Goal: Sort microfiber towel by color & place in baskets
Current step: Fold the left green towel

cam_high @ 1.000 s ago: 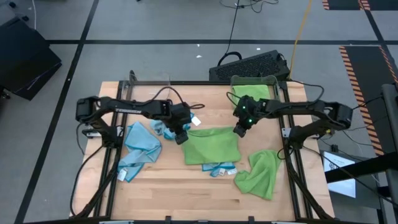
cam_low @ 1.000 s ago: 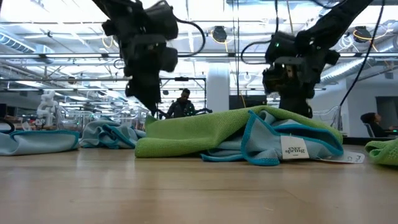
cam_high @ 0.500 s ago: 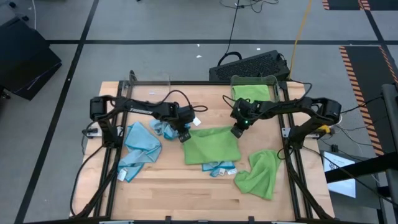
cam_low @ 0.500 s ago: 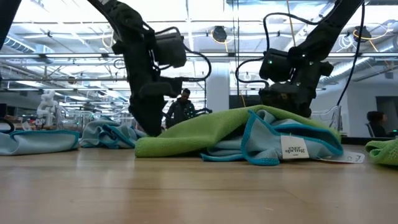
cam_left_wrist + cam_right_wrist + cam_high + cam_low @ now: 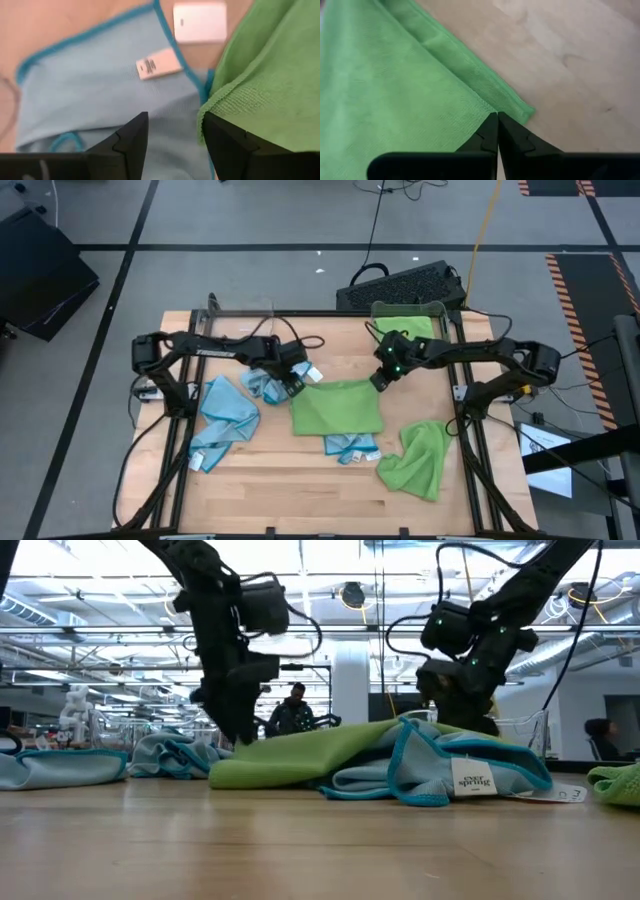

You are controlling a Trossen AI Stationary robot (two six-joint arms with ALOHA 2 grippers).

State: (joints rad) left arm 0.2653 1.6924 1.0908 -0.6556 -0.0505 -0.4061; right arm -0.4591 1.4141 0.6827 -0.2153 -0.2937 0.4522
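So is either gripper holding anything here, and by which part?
The right gripper pinches the flat green towel at its corner edge; the left gripper is open, holding nothing.

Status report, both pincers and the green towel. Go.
Left pincer open at green towel corner. Right pincer shut on opposite corner. Blue towel lies underneath.

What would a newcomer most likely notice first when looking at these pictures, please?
Most striking is the flat green towel at the middle of the table, with both arms bent over its far corners: the left gripper open at one corner, the right gripper shut on the other. Next come the light blue towels heaped to the left and a crumpled green towel near the front right.
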